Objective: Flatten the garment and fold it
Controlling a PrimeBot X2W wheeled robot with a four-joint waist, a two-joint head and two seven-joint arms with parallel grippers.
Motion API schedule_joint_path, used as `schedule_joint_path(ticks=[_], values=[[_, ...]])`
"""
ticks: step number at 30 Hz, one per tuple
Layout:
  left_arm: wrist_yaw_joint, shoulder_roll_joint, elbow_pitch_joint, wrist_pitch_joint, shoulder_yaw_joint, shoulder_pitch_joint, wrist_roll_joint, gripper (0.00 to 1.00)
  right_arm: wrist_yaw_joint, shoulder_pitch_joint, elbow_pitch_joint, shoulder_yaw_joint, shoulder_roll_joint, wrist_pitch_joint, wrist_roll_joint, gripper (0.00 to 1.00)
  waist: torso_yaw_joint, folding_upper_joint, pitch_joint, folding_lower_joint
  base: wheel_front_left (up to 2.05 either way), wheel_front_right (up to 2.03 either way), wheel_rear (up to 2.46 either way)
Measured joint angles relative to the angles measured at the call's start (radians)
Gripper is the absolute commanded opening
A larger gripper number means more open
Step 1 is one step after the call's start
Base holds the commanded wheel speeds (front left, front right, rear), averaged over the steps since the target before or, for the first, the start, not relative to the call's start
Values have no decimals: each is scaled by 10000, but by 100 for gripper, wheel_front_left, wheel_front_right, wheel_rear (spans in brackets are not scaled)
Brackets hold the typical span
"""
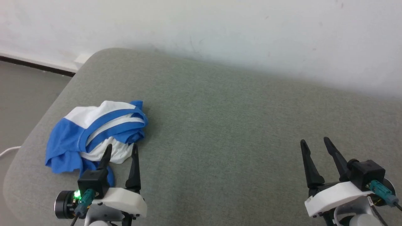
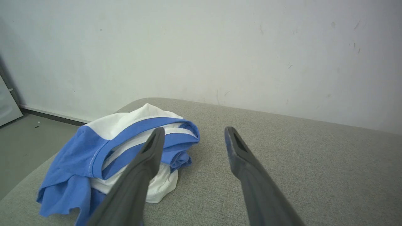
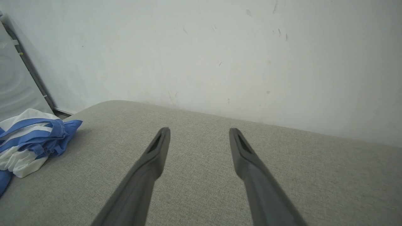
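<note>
Grey-green fabric cushion (image 1: 220, 131): woven cover, rounded far-left corner. Wall (image 1: 220, 25) directly behind the cushion: off-white, matt, with small dark scuffs and scratches; a soft shadow runs along it just above the cushion's far edge. Floor (image 1: 22, 94) left of the cushion: plain grey. Dark skirting strip (image 1: 34, 64) where wall meets floor, beyond the cushion's left corner. White cable (image 1: 8, 151) on the floor beside the cushion's left edge. Pale panel (image 3: 15, 84) against the wall, left of the cushion. Lighting even and diffuse

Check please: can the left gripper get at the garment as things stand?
Probably yes. The left gripper is open and sits just in front of the crumpled garment, with nothing between them on the grey cushion.
</note>
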Motion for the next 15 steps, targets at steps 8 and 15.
schedule_joint_path(ticks=[8, 15], values=[[77, 0, 50, -173, -36, 19, -169, 100, 0, 2, 119, 6, 0, -171, 96, 100, 476, 0, 29, 0, 0, 0, 0], [86, 0, 107, -336, -46, 21, -278, 100, 0, 3, 215, 35, 0, -328, 238, 100, 835, 0, 56, 0, 0, 0, 0]])
